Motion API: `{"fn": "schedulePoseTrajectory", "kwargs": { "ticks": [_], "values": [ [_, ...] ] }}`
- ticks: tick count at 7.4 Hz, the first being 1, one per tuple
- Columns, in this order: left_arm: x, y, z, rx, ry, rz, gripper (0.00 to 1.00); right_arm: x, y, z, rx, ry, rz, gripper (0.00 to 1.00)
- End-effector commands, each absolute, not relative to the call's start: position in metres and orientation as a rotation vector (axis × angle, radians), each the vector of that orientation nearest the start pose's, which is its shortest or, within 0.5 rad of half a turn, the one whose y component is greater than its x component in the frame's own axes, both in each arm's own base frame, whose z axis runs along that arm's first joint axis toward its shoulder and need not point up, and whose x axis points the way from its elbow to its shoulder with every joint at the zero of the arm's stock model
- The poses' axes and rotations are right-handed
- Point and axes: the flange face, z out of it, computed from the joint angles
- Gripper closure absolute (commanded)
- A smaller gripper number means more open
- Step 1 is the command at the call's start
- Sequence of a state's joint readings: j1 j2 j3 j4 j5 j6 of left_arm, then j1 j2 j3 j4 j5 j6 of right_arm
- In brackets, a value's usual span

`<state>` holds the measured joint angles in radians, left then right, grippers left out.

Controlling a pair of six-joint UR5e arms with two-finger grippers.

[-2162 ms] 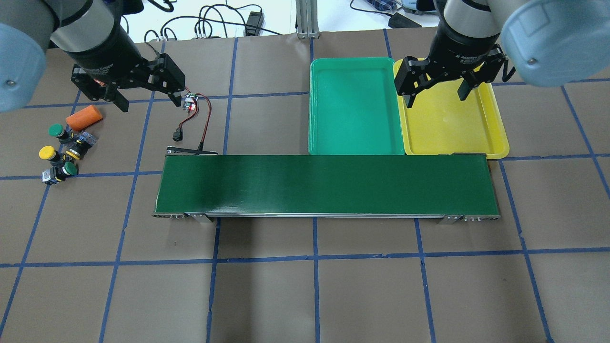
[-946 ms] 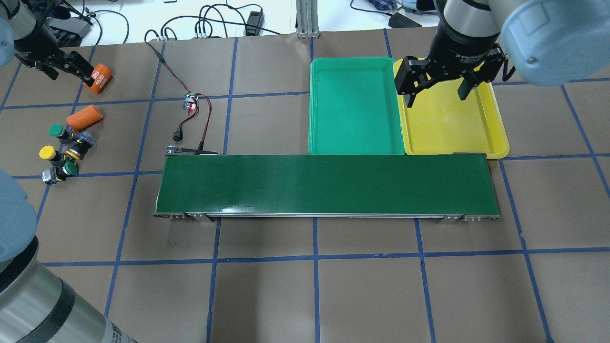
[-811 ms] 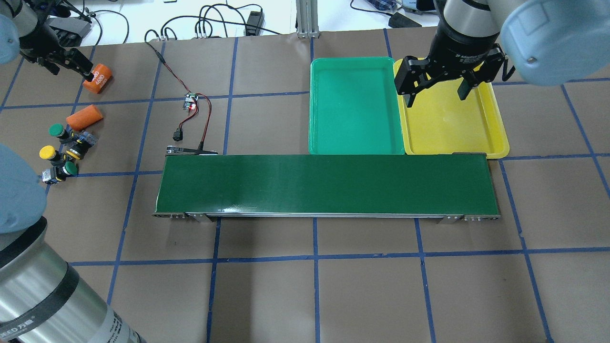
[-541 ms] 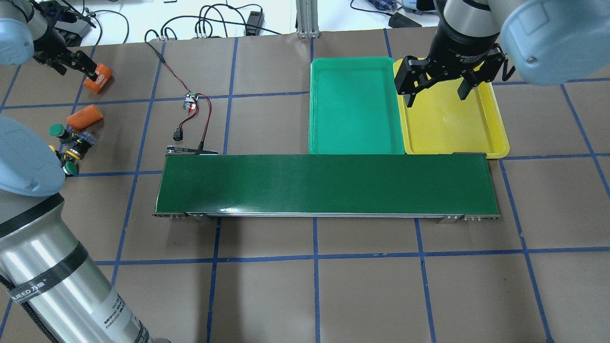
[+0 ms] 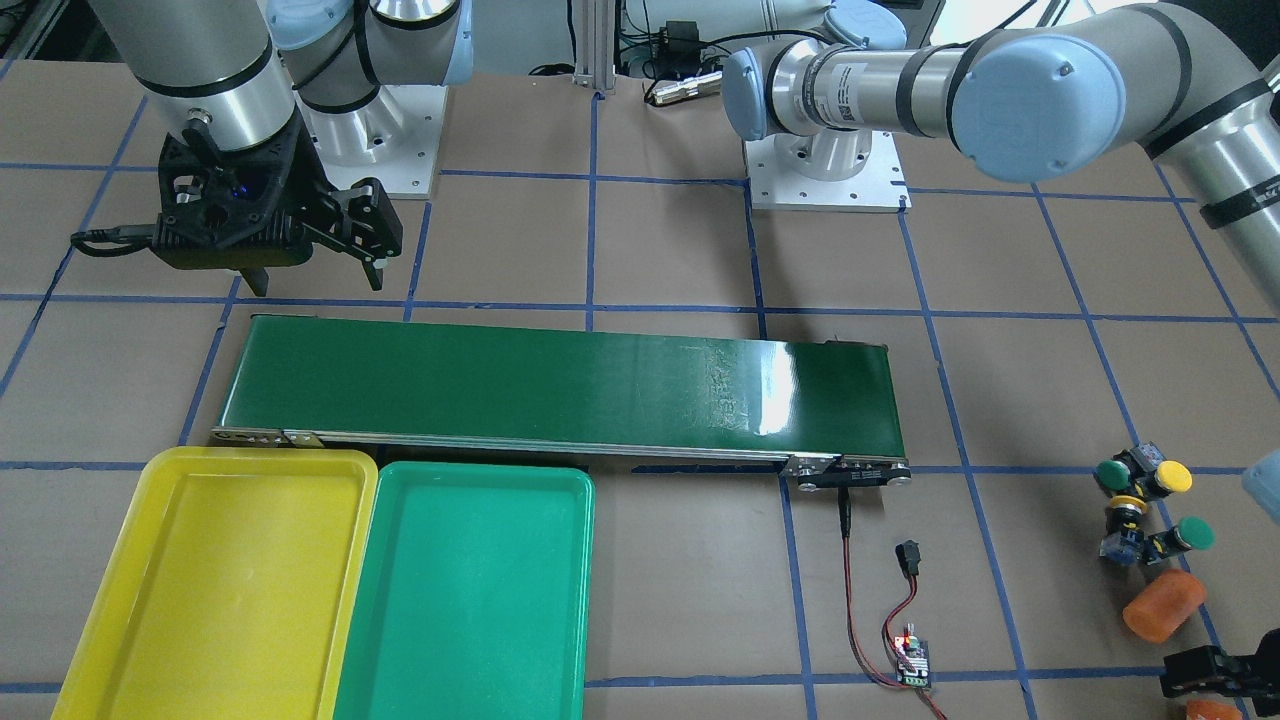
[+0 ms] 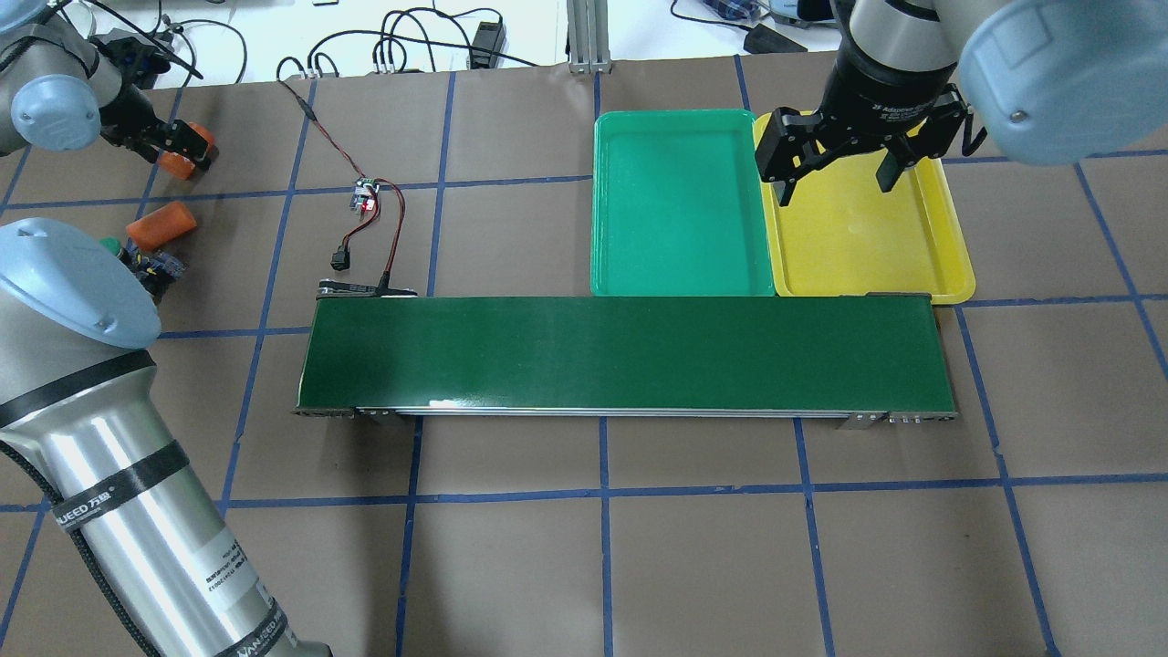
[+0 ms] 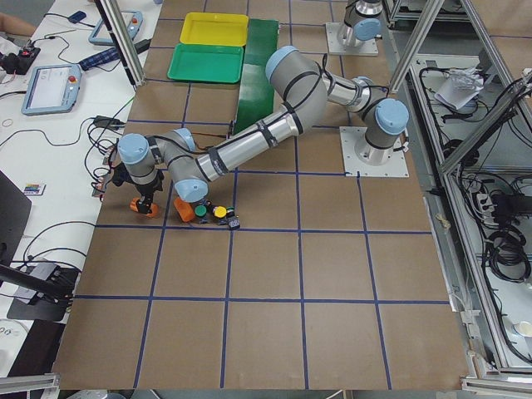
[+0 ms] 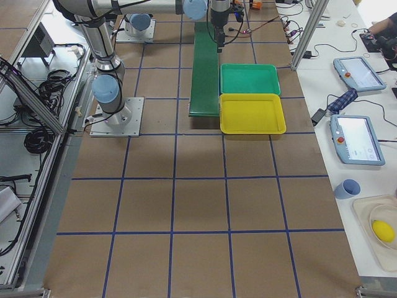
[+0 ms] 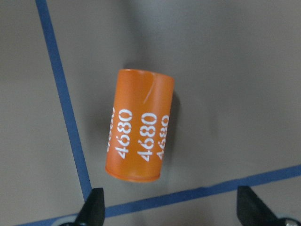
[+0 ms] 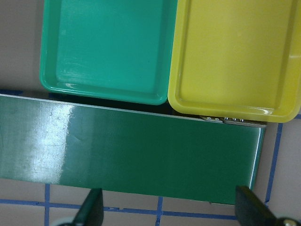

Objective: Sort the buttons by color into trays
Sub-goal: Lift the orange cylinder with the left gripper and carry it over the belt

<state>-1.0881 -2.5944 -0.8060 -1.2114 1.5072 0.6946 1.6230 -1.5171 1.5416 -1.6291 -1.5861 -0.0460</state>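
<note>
Far-left corner of the desk [image 6: 511, 566]: left gripper [image 9: 171, 214] now sits over the orange "4680" cylinder [image 9: 138, 125], jaws wide apart, holding nothing. The cylinder lies flat on the desk just ahead of the tips.

About two seconds ago that gripper hovered beside the small controller board [image 6: 365, 193]. Since then it has swung out to the corner, and within the last second it has gone from next to the cylinder to right above it. The cylinder is the gripper's target, so I read this as the approach to a grasp.

All four buttons [image 5: 1150, 500] sit in a clump on the desk at the left-arm end, just beside the plain orange cylinder [image 5: 1163, 605] and well apart from the trays. In the overhead view the left arm's elbow now covers most of them.

Right gripper [image 6: 835, 182]: unchanged, jaws apart, empty, hanging over the conveyor belt [image 6: 620, 351] near its end, beside the yellow tray. The green tray [image 6: 680, 205] is alongside it. No button is in either tray or on the belt.

Sorting is at zero. The left arm needs to lower and close on the "4680" cylinder for a first pick.
</note>
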Motion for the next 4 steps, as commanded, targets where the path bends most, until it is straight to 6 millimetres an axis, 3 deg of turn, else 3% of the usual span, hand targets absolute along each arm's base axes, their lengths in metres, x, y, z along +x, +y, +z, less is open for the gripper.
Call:
{"fn": "schedulePoseTrajectory", "kwargs": {
  "ticks": [1, 2, 3, 4],
  "values": [
    [0.2756, -0.8292, 0.1831, 0.341, 3.122, -0.212, 0.18, 0.1586, -0.5103, 0.4811, -0.154, 3.153, -0.053, 0.00],
    [0.2782, -0.8318, 0.1763, 0.341, 3.123, -0.213, 0.41, 0.1586, -0.5103, 0.4811, -0.154, 3.153, -0.053, 0.00],
    [0.2795, -0.8341, 0.1794, 0.346, 3.117, -0.223, 0.82, 0.1586, -0.5103, 0.4811, -0.154, 3.153, -0.053, 0.00],
    [0.2769, -0.8351, 0.1847, 0.346, 3.121, -0.219, 1.00, 0.1586, -0.5103, 0.4811, -0.154, 3.153, -0.053, 0.00]
  ]
}}
